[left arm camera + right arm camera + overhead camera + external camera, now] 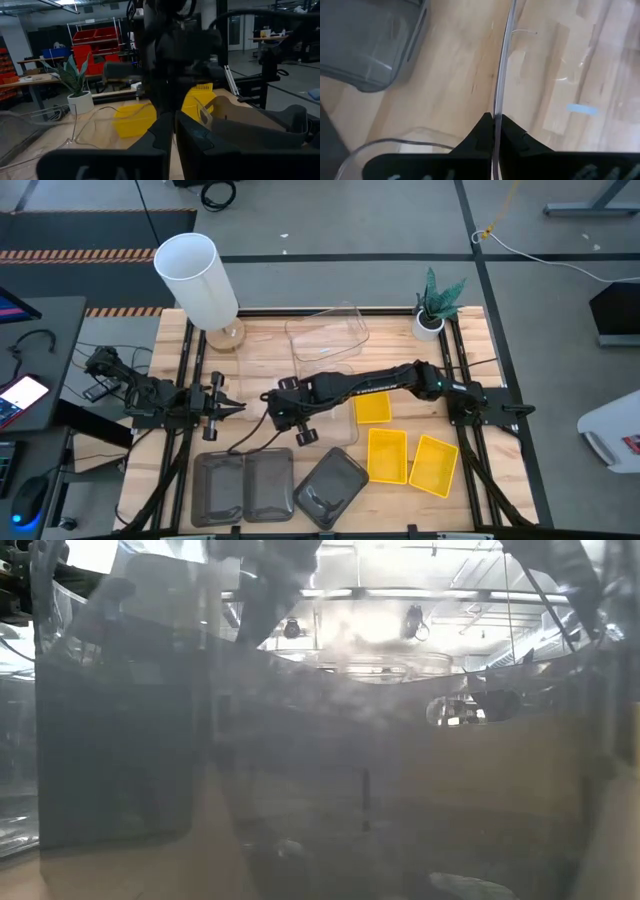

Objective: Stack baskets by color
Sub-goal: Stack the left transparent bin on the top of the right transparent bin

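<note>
The low view is almost wholly blocked by a smoky basket wall [115, 740], while on the wooden surface [260, 350] the right gripper [493, 122] pinches a clear basket's rim [501, 65] with jaws closed, and the left gripper [228, 408] waits, jaws together, holding nothing.

A grey floor [330, 220] surrounds the wooden desk [260, 345]. Beyond the desk, red bins [97, 42] fill a white shelf rack, beneath bright ceiling lights [380, 625].
</note>
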{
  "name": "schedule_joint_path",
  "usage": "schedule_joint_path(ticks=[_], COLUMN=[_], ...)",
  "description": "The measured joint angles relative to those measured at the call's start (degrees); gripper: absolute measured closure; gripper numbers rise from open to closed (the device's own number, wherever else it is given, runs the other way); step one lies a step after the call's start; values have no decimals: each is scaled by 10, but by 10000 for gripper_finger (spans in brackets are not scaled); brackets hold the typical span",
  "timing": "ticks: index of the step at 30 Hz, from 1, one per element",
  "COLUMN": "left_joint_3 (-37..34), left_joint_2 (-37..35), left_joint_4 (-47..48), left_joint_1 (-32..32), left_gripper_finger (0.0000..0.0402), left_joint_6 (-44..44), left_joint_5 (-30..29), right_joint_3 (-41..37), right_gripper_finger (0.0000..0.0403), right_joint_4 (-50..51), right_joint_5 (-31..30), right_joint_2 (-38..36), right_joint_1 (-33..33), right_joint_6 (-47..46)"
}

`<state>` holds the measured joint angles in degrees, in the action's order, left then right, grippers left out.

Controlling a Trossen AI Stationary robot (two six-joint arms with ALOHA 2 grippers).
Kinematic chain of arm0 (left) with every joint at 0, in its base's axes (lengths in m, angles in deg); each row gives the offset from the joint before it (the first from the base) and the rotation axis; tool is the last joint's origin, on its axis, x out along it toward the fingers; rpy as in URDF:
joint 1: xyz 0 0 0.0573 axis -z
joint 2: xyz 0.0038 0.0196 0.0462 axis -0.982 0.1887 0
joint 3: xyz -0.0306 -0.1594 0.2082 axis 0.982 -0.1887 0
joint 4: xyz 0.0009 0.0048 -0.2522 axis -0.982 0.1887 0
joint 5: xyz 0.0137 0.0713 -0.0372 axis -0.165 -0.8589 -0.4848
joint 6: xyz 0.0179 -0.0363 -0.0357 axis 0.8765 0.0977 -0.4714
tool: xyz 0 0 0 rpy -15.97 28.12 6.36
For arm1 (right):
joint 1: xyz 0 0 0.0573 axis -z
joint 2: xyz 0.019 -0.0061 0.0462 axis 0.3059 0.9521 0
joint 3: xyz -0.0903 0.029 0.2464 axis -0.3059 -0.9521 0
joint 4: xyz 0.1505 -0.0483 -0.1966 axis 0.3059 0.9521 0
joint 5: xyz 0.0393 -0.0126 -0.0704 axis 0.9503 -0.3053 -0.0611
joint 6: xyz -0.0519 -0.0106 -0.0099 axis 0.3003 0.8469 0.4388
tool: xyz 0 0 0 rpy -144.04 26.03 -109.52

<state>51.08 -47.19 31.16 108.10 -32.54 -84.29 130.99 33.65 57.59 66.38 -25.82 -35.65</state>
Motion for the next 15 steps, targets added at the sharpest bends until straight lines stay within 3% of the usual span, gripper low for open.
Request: schedule_joint_path(ticks=[15], left_joint_3=[0], left_joint_2=[0], left_joint_4=[-1], left_joint_1=[0], left_gripper_finger=[376], left_joint_6=[0], left_joint_5=[0], right_joint_3=[0], right_gripper_finger=[393], right_joint_4=[49], right_joint_5=[-52], right_joint_2=[-59], right_joint_1=[-1], right_joint_6=[-7])
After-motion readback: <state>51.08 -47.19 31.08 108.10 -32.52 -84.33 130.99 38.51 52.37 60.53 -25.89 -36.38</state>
